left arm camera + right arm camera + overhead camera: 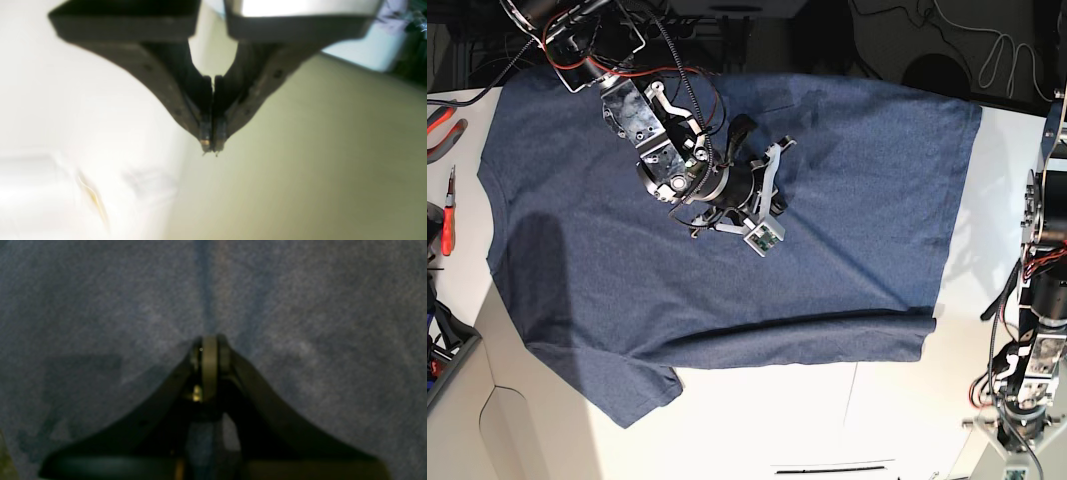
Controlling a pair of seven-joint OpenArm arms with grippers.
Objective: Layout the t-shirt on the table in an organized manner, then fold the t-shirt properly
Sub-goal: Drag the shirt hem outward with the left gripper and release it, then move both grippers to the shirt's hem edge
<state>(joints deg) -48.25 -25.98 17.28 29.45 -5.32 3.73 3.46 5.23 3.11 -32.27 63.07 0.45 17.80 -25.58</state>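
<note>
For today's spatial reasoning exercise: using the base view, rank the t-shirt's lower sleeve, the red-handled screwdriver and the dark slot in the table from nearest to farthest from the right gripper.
Measured from the right gripper, over the shirt's middle:
1. The t-shirt's lower sleeve, below and left.
2. The dark slot, at the table's bottom edge.
3. The red-handled screwdriver, at the far left edge.

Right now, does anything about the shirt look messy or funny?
Mostly no. The t-shirt lies spread flat on the table, no big wrinkles. One oddity: the right gripper is shut, empty, with its tips at the cloth mid-shirt. The left gripper is shut too, empty, away from the shirt.
</note>
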